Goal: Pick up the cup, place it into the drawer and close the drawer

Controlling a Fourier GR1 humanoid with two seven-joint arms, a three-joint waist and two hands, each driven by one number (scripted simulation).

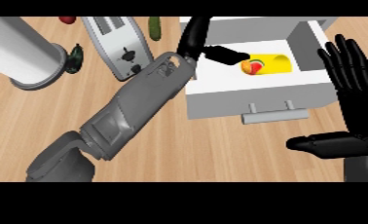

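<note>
A yellow cup (269, 64) with a red and orange fruit picture lies on its side inside the open white drawer (237, 102). My left hand (205, 43) reaches over the drawer's left part; its fingers point up along the drawer's back left corner and its thumb extends right toward the cup, ending at its left end. Nothing is held in that hand. My right hand (343, 96) stands open at the right edge, fingers up, beside the drawer's right wall.
A grey handle (275, 116) sticks out from the drawer front. A toaster (119, 45) stands left of the drawer, a white paper towel roll on a grey base at far left. A green cucumber (155, 27), a red vegetable (67, 19) and a dark one (75, 57) lie on the wooden counter.
</note>
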